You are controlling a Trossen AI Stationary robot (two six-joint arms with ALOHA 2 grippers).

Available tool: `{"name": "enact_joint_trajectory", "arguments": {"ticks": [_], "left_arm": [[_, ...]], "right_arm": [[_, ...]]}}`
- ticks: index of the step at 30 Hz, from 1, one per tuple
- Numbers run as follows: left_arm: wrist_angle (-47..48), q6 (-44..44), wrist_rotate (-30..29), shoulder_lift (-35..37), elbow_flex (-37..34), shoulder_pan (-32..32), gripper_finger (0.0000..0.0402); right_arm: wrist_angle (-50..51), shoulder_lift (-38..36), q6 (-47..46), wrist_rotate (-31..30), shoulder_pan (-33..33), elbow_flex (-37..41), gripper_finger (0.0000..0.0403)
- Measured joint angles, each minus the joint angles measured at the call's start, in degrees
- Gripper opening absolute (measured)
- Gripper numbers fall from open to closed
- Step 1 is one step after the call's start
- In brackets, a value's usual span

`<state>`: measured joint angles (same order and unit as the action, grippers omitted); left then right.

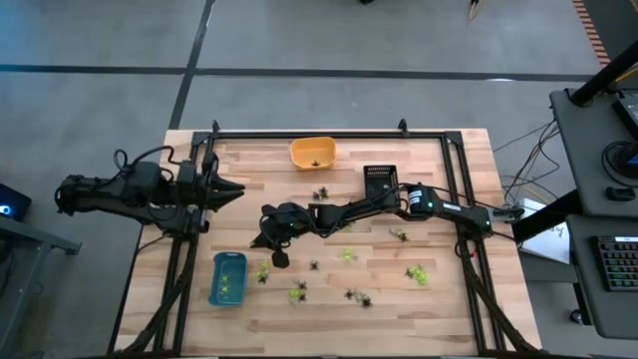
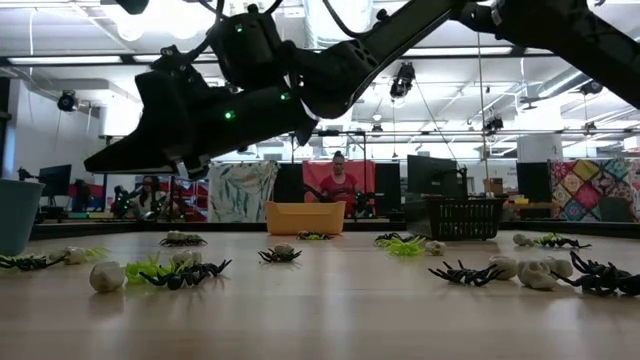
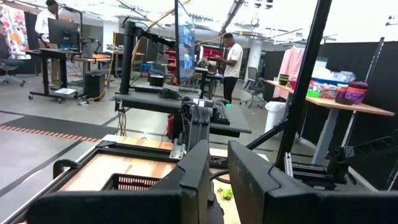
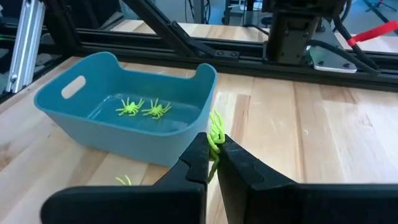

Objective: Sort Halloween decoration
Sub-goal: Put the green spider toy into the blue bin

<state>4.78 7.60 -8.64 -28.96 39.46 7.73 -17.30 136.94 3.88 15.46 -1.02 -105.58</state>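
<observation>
My right gripper (image 4: 212, 163) is pinched shut on a lime-green spider (image 4: 216, 138) just beside the blue tray (image 4: 74, 116). I'd carry it fully over the rim before releasing.

blue tray (image 2: 14, 215): cut off by edge | trinkets in orange tray (image 1: 312, 153): too small

Even overhead light, ceiling lamps glaring in low view; soft shadows; near tabletop blurred.

Wood table (image 1: 439, 299) w/ trinkets (image 1: 357, 296), 3 trays (image 1: 226, 278).
</observation>
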Motion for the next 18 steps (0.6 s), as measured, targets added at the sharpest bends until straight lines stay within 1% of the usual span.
{"name": "enact_joint_trajectory", "arguments": {"ticks": [6,11,18], "left_arm": [[0.0,-1.0,-0.2,-0.7,-0.2,0.0,0.0043],[0.0,-1.0,-1.9,-1.5,-0.2,0.0,0.0043],[0.0,-1.1,-1.9,-2.3,-0.2,0.0,0.0043]], "right_arm": [[0.4,0.0,-0.3,0.0,0.0,0.2,0.0012],[0.3,0.0,-0.3,0.0,0.0,0.2,0.0012],[1.6,0.0,-0.3,0.0,0.0,0.2,0.0012]]}}
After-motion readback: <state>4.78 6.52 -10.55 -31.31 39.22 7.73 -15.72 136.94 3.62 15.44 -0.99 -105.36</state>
